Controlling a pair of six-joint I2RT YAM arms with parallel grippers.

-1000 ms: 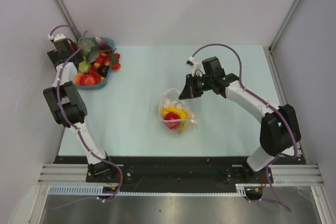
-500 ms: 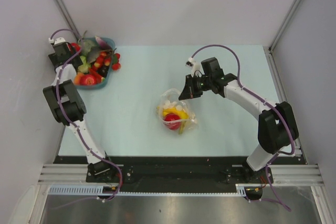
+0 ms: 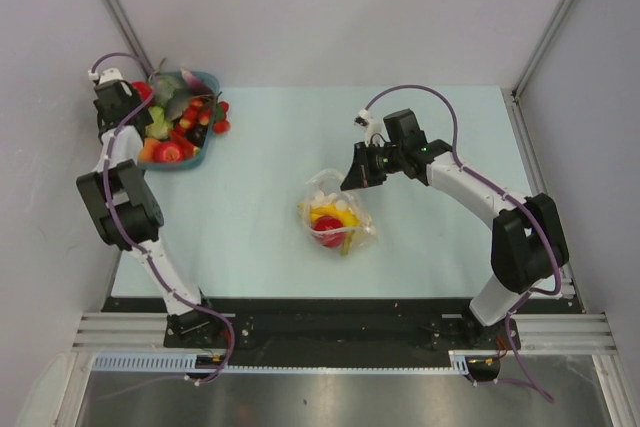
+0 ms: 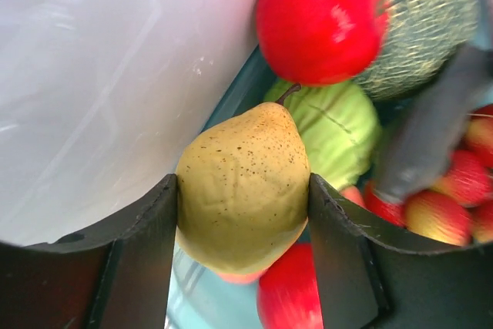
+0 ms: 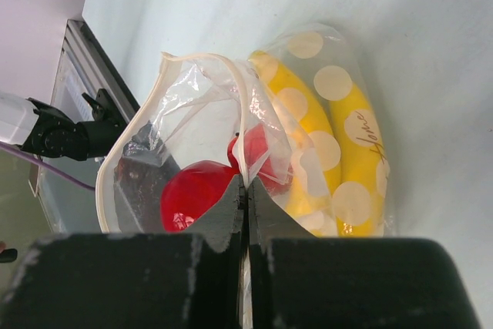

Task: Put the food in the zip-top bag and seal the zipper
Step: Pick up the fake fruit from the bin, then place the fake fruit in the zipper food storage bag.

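Observation:
My left gripper (image 4: pixel 243 213) is shut on a speckled yellow-green toy pear (image 4: pixel 243 186) and holds it over the blue basket (image 3: pixel 200 79) of food at the far left. My right gripper (image 5: pixel 247 199) is shut on the whitish zipper (image 5: pixel 240 125) of the clear zip-top bag (image 3: pixel 335 215) and holds the mouth open. Inside the bag lie a red round fruit (image 5: pixel 196 194) and a yellow banana (image 5: pixel 350 140). In the top view the right gripper (image 3: pixel 352 179) is at the bag's far edge.
The basket holds a red apple (image 4: pixel 320 17), a netted green melon (image 4: pixel 427 25), a pale green cabbage (image 4: pixel 335 121) and several small red fruits. The left side wall (image 4: pixel 92 75) stands close beside the left gripper. The pale table (image 3: pixel 260 147) lies between basket and bag.
The left gripper has shifted a little to the left and back at the basket's edge. The right arm and the bag have hardly moved.

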